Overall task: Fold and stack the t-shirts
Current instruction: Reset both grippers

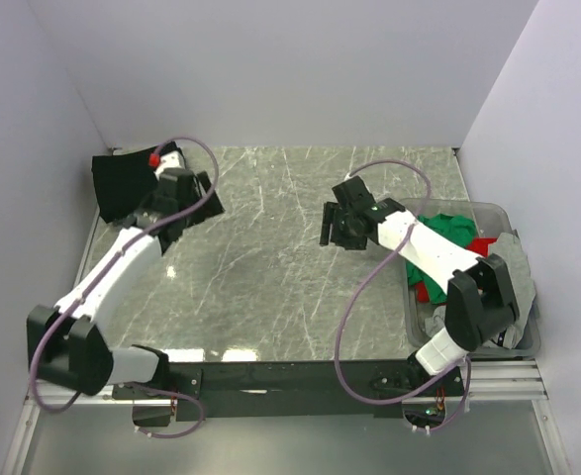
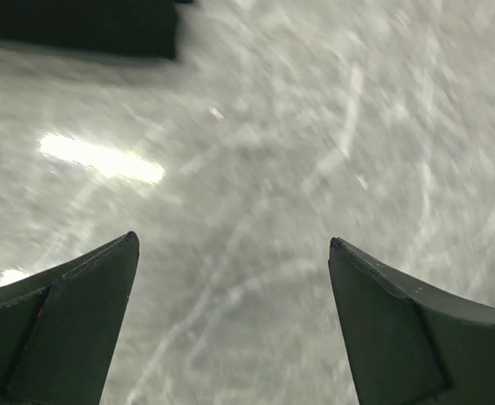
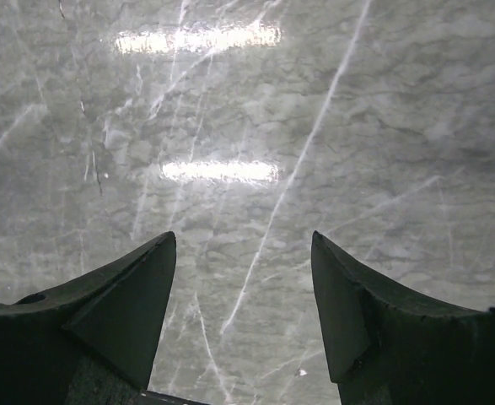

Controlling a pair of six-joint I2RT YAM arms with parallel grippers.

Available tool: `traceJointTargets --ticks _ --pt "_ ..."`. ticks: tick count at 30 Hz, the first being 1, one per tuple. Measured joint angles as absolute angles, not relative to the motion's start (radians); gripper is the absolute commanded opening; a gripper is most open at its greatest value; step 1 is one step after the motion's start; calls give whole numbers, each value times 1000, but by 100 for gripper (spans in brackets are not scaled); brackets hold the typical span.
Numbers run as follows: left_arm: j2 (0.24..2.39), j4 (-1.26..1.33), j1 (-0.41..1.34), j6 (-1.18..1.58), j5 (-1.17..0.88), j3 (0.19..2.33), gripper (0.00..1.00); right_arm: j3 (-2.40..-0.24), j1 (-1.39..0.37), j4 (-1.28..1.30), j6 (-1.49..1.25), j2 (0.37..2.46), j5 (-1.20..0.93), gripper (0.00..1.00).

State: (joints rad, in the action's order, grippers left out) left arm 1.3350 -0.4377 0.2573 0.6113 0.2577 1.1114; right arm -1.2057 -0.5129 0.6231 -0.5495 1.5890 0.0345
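Observation:
A black t-shirt lies folded flat at the table's far left corner. Green, red and grey t-shirts are piled in the clear plastic bin at the right. My left gripper is open and empty just right of the black shirt; its wrist view shows only bare marble between the fingers. My right gripper is open and empty over the middle of the table, left of the bin; its wrist view also shows bare marble.
The marble table is walled in white at the left, back and right. A black rail runs along the near edge by the arm bases. A dark straight-edged shape sits far ahead in the left wrist view.

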Motion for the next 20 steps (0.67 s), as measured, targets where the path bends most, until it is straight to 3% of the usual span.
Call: traceJointTargets --ticks 6,20 --pt "1194 -412 373 612 306 1022 99 -1115 -513 569 -558 1468 89 72" --pt "1109 -369 423 615 336 938 100 -960 -513 513 -610 1277 202 72"
